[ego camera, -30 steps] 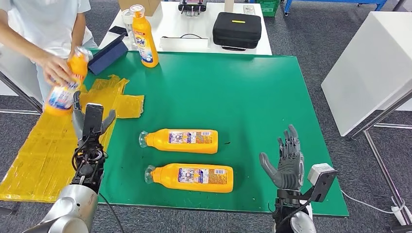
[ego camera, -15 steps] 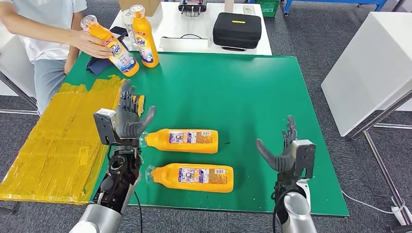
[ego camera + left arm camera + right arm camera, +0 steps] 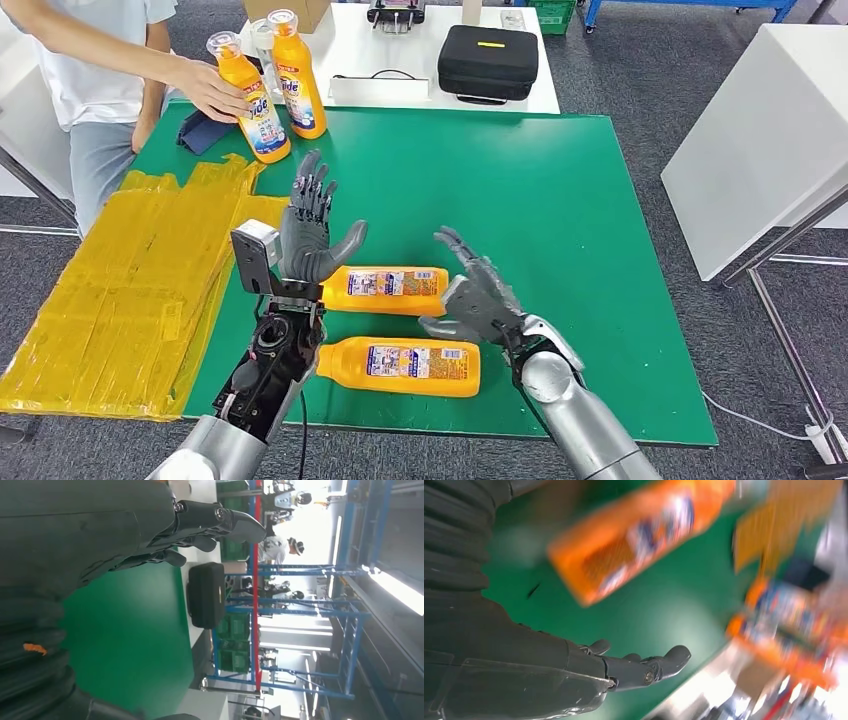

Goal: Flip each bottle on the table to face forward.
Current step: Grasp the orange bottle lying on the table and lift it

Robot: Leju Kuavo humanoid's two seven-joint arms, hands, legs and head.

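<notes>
Bottles of orange plastic lie on the green desk [image 3: 560, 180]: the nearer bottle [image 3: 400, 366] and the farther bottle [image 3: 385, 289] are both seen on their sides, printed labels up, necks toward the yellow sheet [image 3: 110, 300]. Smooth, rounded and probably slippery walls are judged; a grasp across the broad middle is advised. The left robot hand [image 3: 310, 235] is raised, released, over the farther bottle's neck. The right robot hand [image 3: 478, 295] is spread, grasping nothing, beside the farther bottle's base.
</notes>
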